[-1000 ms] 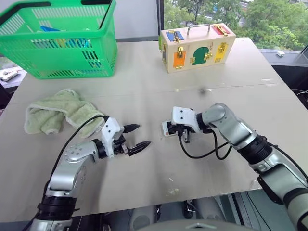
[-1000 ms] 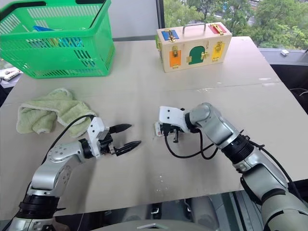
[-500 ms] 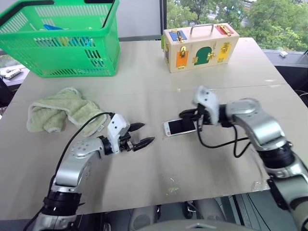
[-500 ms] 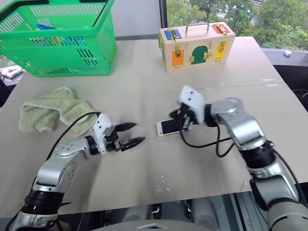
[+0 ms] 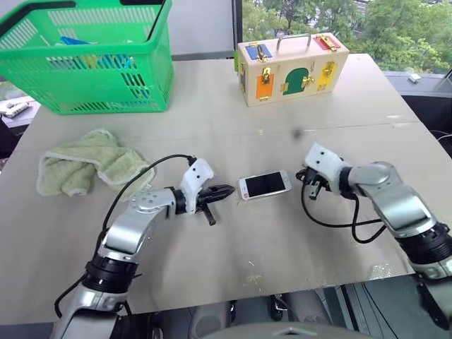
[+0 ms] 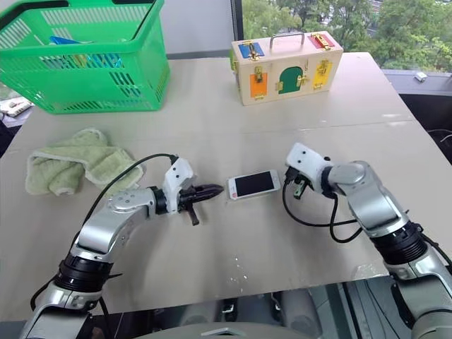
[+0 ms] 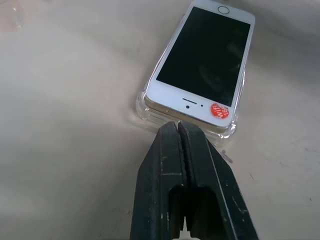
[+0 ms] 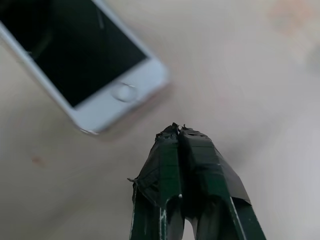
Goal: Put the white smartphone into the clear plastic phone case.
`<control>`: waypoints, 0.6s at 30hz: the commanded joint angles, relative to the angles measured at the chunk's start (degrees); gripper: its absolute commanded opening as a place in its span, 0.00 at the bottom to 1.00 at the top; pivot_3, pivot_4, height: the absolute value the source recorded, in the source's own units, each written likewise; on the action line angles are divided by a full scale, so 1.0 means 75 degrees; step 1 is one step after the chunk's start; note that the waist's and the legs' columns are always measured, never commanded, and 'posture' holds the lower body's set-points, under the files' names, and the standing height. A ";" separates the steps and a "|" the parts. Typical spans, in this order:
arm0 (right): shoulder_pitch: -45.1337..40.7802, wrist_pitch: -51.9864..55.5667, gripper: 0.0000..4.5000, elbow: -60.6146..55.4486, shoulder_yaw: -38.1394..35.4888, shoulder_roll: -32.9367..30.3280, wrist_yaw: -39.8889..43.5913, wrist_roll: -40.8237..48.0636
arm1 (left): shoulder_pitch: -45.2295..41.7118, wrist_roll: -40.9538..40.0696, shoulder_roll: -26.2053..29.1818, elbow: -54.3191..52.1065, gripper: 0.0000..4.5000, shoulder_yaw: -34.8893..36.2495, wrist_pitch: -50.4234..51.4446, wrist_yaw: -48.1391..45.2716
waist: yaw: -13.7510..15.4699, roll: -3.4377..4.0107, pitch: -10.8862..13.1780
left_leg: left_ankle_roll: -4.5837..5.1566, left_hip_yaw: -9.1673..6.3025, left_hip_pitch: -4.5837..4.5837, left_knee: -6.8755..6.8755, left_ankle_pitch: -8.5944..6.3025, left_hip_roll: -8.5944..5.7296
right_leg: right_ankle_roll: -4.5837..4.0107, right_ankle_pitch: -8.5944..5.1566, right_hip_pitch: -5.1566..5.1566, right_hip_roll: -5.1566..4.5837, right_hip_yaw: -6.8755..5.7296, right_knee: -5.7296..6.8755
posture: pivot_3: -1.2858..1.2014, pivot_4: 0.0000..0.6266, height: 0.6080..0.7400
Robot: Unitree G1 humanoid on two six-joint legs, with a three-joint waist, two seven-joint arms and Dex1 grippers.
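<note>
White smartphone (image 7: 202, 62), seemingly seated in clear plastic phone case (image 7: 145, 109), between closed, empty L gripper (image 7: 178, 126) & R gripper (image 8: 178, 131).

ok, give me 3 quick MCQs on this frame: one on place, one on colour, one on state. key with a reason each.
1. Where does the white smartphone lie?
A. in the green basket
B. on the table between the two grippers
C. on the towel

2. What colour is the round sticker on the phone's face?
A. red
B. blue
C. green

3. How do the left gripper's fingers stand?
A. wide open
B. shut on the phone
C. shut, holding nothing

Key: 1 B, it lies flat between the left gripper and the right gripper. 2 A, the left wrist view shows a red dot at the phone's near end. 3 C, the fingers meet just short of the clear plastic phone case that rims the phone.
</note>
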 commanded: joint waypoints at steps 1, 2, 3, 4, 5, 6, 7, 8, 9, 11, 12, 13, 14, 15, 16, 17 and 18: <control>-0.0267 -0.0209 0.00 -0.0367 0.0363 -0.0020 0.0003 -0.0339 | -0.0111 0.0084 0.0002 -0.0034 0.00 -0.0067 0.0065 0.0004 | 0.0003 0.0000 0.0000 | 0.0000 0.0000 -0.0001 0.0000 0.0000 0.0000 | 0.0000 0.0000 0.0000 -0.0001 -0.0001 -0.0001 | 0.52 0.24 1.00; -0.0298 -0.0199 0.00 -0.0391 0.0486 0.0020 -0.0003 -0.0406 | -0.0117 0.0106 0.0001 -0.0024 0.00 -0.0079 0.0078 0.0006 | 0.0004 0.0000 0.0000 | 0.0000 0.0001 -0.0002 0.0000 0.0000 -0.0001 | 0.0000 0.0000 0.0000 -0.0001 -0.0001 -0.0002 | 0.52 0.24 1.00; -0.0328 -0.0212 0.00 -0.0420 0.0621 0.0055 0.0003 -0.0482 | -0.0120 0.0129 -0.0004 -0.0001 0.00 -0.0086 0.0075 0.0008 | 0.0008 0.0000 0.0000 | 0.0000 0.0001 -0.0001 0.0000 0.0000 -0.0002 | 0.0000 0.0000 0.0000 -0.0002 -0.0001 -0.0002 | 0.52 0.24 1.00; -0.0350 -0.0220 0.00 -0.0451 0.0729 0.0080 0.0015 -0.0551 | -0.0122 0.0142 -0.0009 0.0030 0.00 -0.0086 0.0070 0.0009 | 0.0009 -0.0001 0.0000 | 0.0000 0.0001 -0.0001 0.0001 0.0000 -0.0002 | 0.0000 0.0000 0.0000 -0.0003 -0.0001 -0.0001 | 0.52 0.24 1.00; -0.0369 -0.0234 0.00 -0.0476 0.0819 0.0091 0.0028 -0.0618 | -0.0120 0.0148 -0.0012 0.0062 0.00 -0.0078 0.0068 0.0009 | 0.0013 0.0000 0.0000 | 0.0000 -0.0001 -0.0001 0.0001 0.0000 -0.0002 | 0.0000 0.0000 0.0000 -0.0003 -0.0003 -0.0001 | 0.52 0.24 1.00; -0.0380 -0.0251 0.00 -0.0496 0.0890 0.0098 0.0035 -0.0686 | -0.0114 0.0160 -0.0006 0.0095 0.00 -0.0071 0.0058 0.0003 | 0.0016 0.0000 0.0000 | 0.0000 -0.0001 -0.0001 0.0001 0.0000 -0.0002 | 0.0000 0.0000 0.0000 -0.0003 -0.0003 -0.0001 | 0.52 0.24 1.00; -0.0386 -0.0254 0.00 -0.0515 0.0939 0.0113 0.0039 -0.0741 | -0.0103 0.0178 0.0008 0.0127 0.00 -0.0071 0.0043 -0.0008 | 0.0016 -0.0001 0.0000 | 0.0000 -0.0001 0.0000 0.0001 0.0000 -0.0002 | 0.0000 0.0000 0.0000 -0.0003 -0.0003 0.0000 | 0.52 0.24 1.00; -0.0396 -0.0273 0.00 -0.0522 0.0985 0.0120 0.0050 -0.0795 | -0.0096 0.0191 0.0014 0.0149 0.00 -0.0075 0.0032 -0.0015 | 0.0012 0.0000 0.0000 | 0.0000 -0.0002 0.0001 0.0002 0.0000 -0.0001 | 0.0000 0.0000 0.0001 -0.0002 -0.0004 0.0001 | 0.52 0.24 1.00; -0.0410 -0.0299 0.00 -0.0516 0.1032 0.0122 0.0060 -0.0854 | -0.0095 0.0204 0.0007 0.0165 0.00 -0.0094 0.0026 -0.0017 | 0.0012 0.0000 0.0000 | 0.0000 -0.0002 0.0003 0.0002 0.0000 -0.0001 | 0.0000 0.0000 0.0001 -0.0002 -0.0003 0.0002 | 0.52 0.24 1.00; -0.0457 -0.0372 0.00 -0.0479 0.1146 0.0114 0.0091 -0.0994 | -0.0113 0.0229 -0.0063 0.0156 0.00 -0.0177 0.0048 0.0017 | 0.0011 0.0000 0.0000 | 0.0000 -0.0002 0.0004 0.0002 0.0001 -0.0001 | 0.0000 0.0000 0.0001 -0.0002 -0.0002 0.0003 | 0.52 0.24 1.00; -0.0480 -0.0399 0.00 -0.0469 0.1204 0.0115 0.0113 -0.1064 | -0.0131 0.0232 -0.0112 0.0136 0.00 -0.0222 0.0082 0.0044 | 0.0011 0.0000 0.0000 | 0.0000 -0.0002 0.0005 0.0002 0.0001 -0.0001 | 0.0000 0.0000 0.0001 -0.0001 -0.0003 0.0004 | 0.52 0.24 1.00; -0.0493 -0.0420 0.00 -0.0471 0.1250 0.0119 0.0140 -0.1127 | -0.0150 0.0235 -0.0165 0.0109 0.00 -0.0266 0.0117 0.0072 | 0.0011 0.0000 0.0000 | -0.0001 -0.0002 0.0005 0.0002 0.0001 -0.0001 | 0.0000 0.0000 0.0001 -0.0001 -0.0003 0.0005 | 0.52 0.24 1.00; -0.0521 -0.0421 0.00 -0.0502 0.1312 0.0154 0.0183 -0.1159 | -0.0170 0.0226 -0.0217 0.0082 0.00 -0.0289 0.0156 0.0098 | 0.0015 0.0000 0.0000 | 0.0000 -0.0002 0.0005 0.0003 0.0001 -0.0001 | 0.0000 0.0000 0.0002 -0.0002 -0.0003 0.0006 | 0.52 0.24 1.00; -0.0552 -0.0406 0.00 -0.0540 0.1363 0.0214 0.0224 -0.1170 | -0.0189 0.0220 -0.0264 0.0061 0.00 -0.0299 0.0187 0.0116 | 0.0021 0.0000 0.0000 | 0.0000 -0.0002 0.0006 0.0004 0.0001 -0.0001 | 0.0000 0.0000 0.0002 -0.0002 -0.0003 0.0006 | 0.52 0.24 1.00; -0.0588 -0.0347 0.00 -0.0590 0.1399 0.0316 0.0250 -0.1163 | -0.0208 0.0212 -0.0314 0.0041 0.00 -0.0299 0.0224 0.0129 | 0.0033 -0.0001 -0.0001 | 0.0000 -0.0002 0.0006 0.0007 0.0001 -0.0001 | 0.0001 0.0000 0.0003 -0.0001 -0.0003 0.0007 | 0.52 0.24 1.00; -0.0613 -0.0306 0.00 -0.0616 0.1417 0.0386 0.0275 -0.1173 | -0.0215 0.0215 -0.0339 0.0031 0.00 -0.0294 0.0244 0.0128 | 0.0042 -0.0001 -0.0001 | 0.0000 -0.0003 0.0006 0.0010 0.0001 -0.0001 | 0.0001 0.0000 0.0005 -0.0002 -0.0004 0.0008 | 0.52 0.24 1.00; -0.0625 -0.0283 0.00 -0.0626 0.1415 0.0426 0.0296 -0.1192 | -0.0222 0.0223 -0.0356 0.0025 0.00 -0.0292 0.0262 0.0127 | 0.0053 -0.0001 -0.0001 | 0.0000 -0.0003 0.0006 0.0012 0.0001 -0.0001 | 0.0001 0.0001 0.0006 -0.0002 -0.0004 0.0009 | 0.52 0.24 1.00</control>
